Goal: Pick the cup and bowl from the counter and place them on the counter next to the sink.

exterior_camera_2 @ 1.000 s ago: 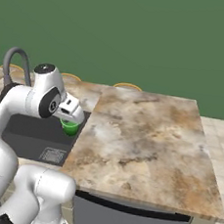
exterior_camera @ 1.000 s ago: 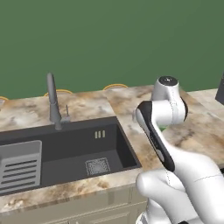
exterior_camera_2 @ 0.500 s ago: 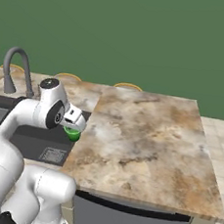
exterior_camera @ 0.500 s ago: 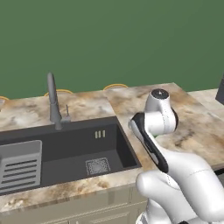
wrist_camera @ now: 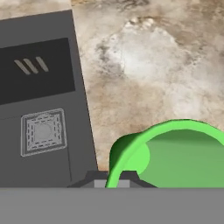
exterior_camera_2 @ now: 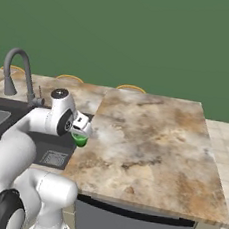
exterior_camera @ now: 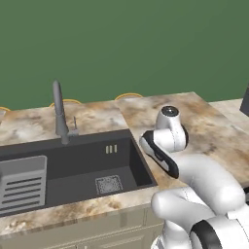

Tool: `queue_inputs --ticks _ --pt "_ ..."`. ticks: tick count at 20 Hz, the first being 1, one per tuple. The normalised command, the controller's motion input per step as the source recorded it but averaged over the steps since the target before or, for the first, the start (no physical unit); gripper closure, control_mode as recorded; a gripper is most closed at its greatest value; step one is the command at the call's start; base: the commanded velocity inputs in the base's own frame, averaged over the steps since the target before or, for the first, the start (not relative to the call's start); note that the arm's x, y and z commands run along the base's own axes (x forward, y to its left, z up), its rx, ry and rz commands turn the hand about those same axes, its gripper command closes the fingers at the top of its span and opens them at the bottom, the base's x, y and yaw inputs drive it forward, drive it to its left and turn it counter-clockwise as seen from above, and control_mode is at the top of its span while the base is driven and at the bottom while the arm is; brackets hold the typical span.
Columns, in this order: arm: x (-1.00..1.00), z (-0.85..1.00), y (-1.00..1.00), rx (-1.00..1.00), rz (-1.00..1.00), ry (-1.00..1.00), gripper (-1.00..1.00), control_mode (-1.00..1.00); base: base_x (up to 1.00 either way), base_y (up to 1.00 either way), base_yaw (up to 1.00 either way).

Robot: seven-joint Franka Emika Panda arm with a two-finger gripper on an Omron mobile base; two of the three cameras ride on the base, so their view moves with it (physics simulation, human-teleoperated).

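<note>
To the gripper's (exterior_camera_2: 82, 135) left lies the sink (exterior_camera_2: 14, 125), a dark sunken basin with a square drain grate (wrist_camera: 42, 132) in its floor and three short slots (wrist_camera: 30, 65) in its far wall. Further left, a ribbed drain part (exterior_camera: 22, 187) sits in the basin, and the curved grey tap (exterior_camera: 59, 113) stands behind the rim, well apart from the hand.

The gripper itself is closed tight on the rim of the cup (exterior_camera_2: 80, 141), the small bright green one, which hangs just under the fingers. In the hand view the cup's open mouth (wrist_camera: 175, 157) is close below the camera, over the strip of counter (wrist_camera: 144, 74) just beside the sink's edge.

To the gripper's right the marbled counter (exterior_camera_2: 152, 151) runs on bare, with nothing in the path there.

Compared with a second ago, the arm has dropped and folded lower: the hand and cup were higher above the sink's edge, and now sit close down at the counter's near-left border. The grip on the cup is unchanged.
</note>
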Motion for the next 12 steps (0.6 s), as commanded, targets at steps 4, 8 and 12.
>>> queue_inputs --ticks 4,8,12 --pt "0.24 -0.27 -0.12 -0.02 0.0 0.13 1.0 -1.0 0.0 0.0 0.0" --pt "0.16 -0.25 -0.12 -0.02 0.0 0.15 1.0 -1.0 0.0 0.0 0.0" --pt "0.1 -0.23 -0.07 -0.02 0.0 0.15 1.0 -1.0 0.0 0.0 0.0"
